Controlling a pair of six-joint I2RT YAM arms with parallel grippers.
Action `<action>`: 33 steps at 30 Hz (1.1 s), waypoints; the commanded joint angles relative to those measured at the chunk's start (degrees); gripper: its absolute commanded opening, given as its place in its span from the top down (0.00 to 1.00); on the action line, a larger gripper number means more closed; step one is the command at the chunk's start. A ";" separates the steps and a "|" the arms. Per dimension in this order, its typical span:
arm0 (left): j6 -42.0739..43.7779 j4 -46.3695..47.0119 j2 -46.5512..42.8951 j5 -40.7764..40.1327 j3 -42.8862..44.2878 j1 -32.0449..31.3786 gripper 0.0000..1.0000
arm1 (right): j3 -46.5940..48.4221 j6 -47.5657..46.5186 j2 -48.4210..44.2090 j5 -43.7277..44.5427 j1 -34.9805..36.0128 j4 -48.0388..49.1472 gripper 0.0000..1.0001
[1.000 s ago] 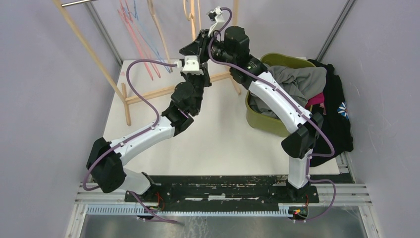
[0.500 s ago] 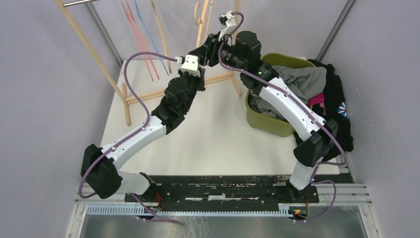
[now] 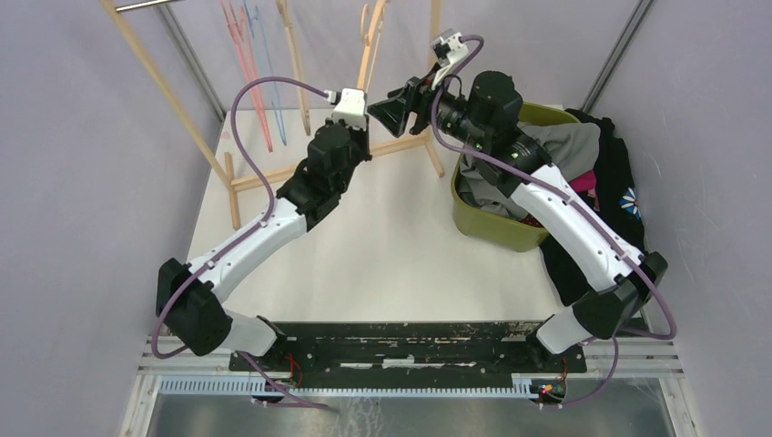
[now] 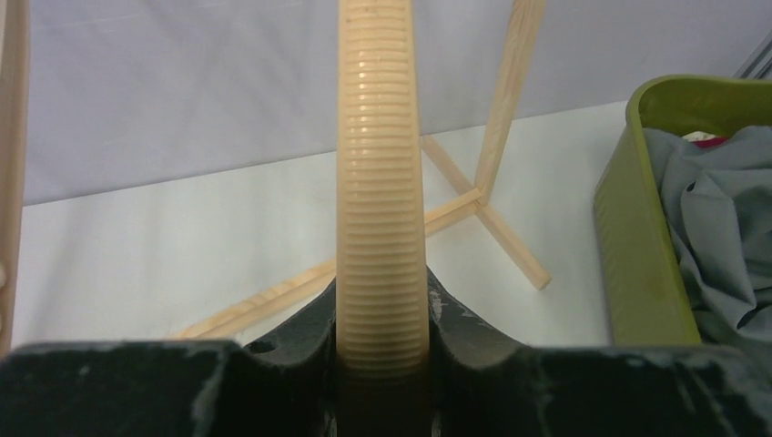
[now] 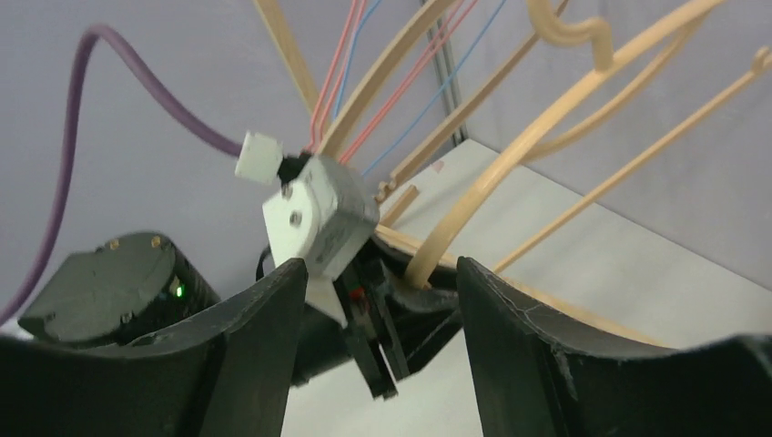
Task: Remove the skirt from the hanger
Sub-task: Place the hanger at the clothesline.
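I am keeping the left gripper [image 4: 382, 350] clenched on the beige ribbed hanger [image 4: 380, 182] | right gripper [image 5: 378, 273] is facing it, jaws open wider than a second ago | wooden rack [image 3: 273, 173] is standing behind | grey garment [image 3: 564, 146] is lying in the green basket [image 3: 482, 232]; I cannot tell whether it is the skirt

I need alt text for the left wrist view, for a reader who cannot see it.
The left tool grips a ribbed beige hanger rising up the middle. Behind are a white table, wooden rack legs, and a green basket holding grey cloth.
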 commanded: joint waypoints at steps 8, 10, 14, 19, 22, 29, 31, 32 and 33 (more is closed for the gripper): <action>-3.22 -4.34 5.38 -2.87 18.52 0.12 0.97 | -9.06 -7.10 -10.82 3.65 -0.16 -7.77 0.36; -3.60 -4.25 5.02 -3.42 18.83 0.11 0.97 | -9.75 -7.06 -11.22 3.67 -0.09 -7.78 0.37; -4.23 -6.00 6.01 -3.18 20.63 0.92 0.97 | -10.28 -5.92 -11.34 3.22 -0.16 -7.46 0.38; -8.72 -9.62 7.63 -1.30 22.75 3.62 0.97 | -10.66 -5.41 -12.03 3.21 -0.13 -7.71 0.39; -11.27 -8.52 7.22 -0.25 21.98 5.38 0.97 | -11.16 -4.73 -12.59 3.00 -0.09 -7.72 0.41; -16.67 -10.48 10.08 4.33 25.76 9.88 0.97 | -12.46 -3.07 -13.74 2.69 -0.09 -7.58 0.41; -17.33 -11.31 11.32 5.43 27.50 10.27 0.97 | -12.92 -3.19 -14.24 3.13 -0.13 -7.91 0.40; -17.72 -11.88 12.00 5.92 28.43 10.42 0.97 | -13.10 -3.23 -14.52 3.27 -0.09 -8.04 0.40; -18.03 -12.40 12.58 6.32 29.27 10.47 0.97 | -13.31 -3.30 -14.77 3.51 -0.11 -8.14 0.40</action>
